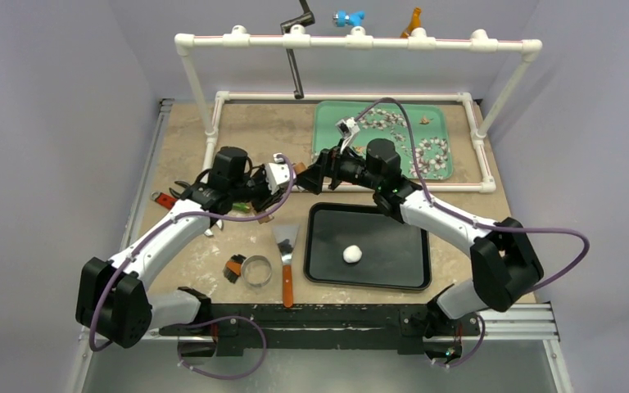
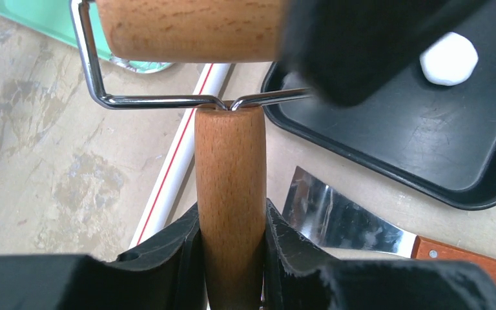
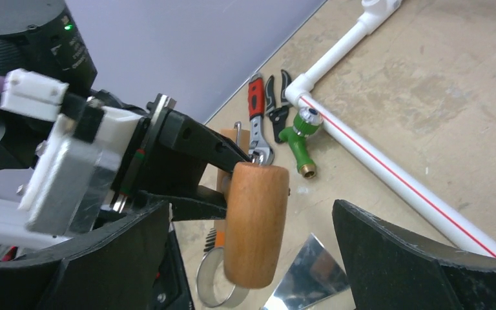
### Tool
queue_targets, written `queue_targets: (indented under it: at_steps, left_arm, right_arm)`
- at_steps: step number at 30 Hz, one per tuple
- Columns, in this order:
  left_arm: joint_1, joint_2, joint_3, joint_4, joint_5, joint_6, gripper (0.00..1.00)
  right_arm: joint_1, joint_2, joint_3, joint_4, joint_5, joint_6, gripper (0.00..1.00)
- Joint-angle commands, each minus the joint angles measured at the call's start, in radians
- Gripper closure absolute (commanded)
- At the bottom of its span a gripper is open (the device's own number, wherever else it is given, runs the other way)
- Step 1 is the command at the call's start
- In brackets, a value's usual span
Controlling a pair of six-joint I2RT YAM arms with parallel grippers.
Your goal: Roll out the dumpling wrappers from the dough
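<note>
1. Left wrist view: nearest the lens, the black left fingers (image 2: 168, 268) are clenched on the pale wooden handle (image 2: 230, 161) of a small rolling pin. Its bent steel wire yoke (image 2: 142, 101) carries the wooden roller drum (image 2: 187, 29) at 12 o'clock.
2. Same view: the black rectangular plastic tray (image 2: 420, 129) lies at 2 o'clock and holds one white dough ball (image 2: 449, 58) near 1 o'clock. A flat steel scraper with a red-brown wooden grip (image 2: 336, 216) rests on the stone-patterned surface (image 2: 51, 161) at 4 o'clock, just outside the tray.
3. Right wrist view: the black right fingers (image 3: 420, 265) are spread wide at 5 and 7 o'clock, grasping nothing, and the drum hangs between them.
4. Likely trouble: only one pair of fingers holds the handle, low down, so the drum's weight could twist the pin in that grip. A sideways move by the right fingers could knock the drum. On the slick tray the ball may skid or cling to the drum instead of flattening.
5. Top view: the black tray, at 5 o'clock, holds only the dough ball (image 1: 352, 254), near its middle. The green plastic tray (image 1: 328, 115) at 12 o'clock shows white flower clusters. No flat dumpling wrappers are visible anywhere. A steel ring cutter (image 1: 255, 270) sits at 9 o'clock of the black tray.
</note>
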Motion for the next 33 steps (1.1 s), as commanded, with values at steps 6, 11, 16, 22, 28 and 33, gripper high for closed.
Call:
queue_targets:
  at_steps: [6, 11, 16, 22, 28, 33]
  left_arm:
    - [-0.047, -0.004, 0.053, 0.053, -0.004, 0.039, 1.0]
    - [-0.057, 0.018, 0.065, 0.053, -0.008, 0.043, 1.0]
    - [-0.069, 0.035, 0.07, 0.054, -0.019, 0.04, 1.0]
    - [-0.07, 0.041, 0.085, 0.052, -0.029, 0.029, 1.0]
    - [-0.07, 0.057, 0.088, 0.051, -0.033, 0.025, 1.0]
    - [-0.069, 0.078, 0.128, 0.026, -0.057, -0.03, 0.69]
  right_arm:
    - [-0.027, 0.101, 0.048, 0.068, -0.085, 0.148, 0.18]
    - [-0.023, 0.145, 0.058, 0.101, -0.125, 0.175, 0.4]
    - [0.002, 0.194, 0.075, 0.144, -0.147, 0.201, 0.44]
    - [0.004, 0.232, 0.079, 0.174, -0.164, 0.247, 0.47]
    - [0.01, 0.233, 0.081, 0.169, -0.166, 0.25, 0.84]
    - [0.005, 0.204, 0.07, 0.074, -0.162, 0.207, 1.0]
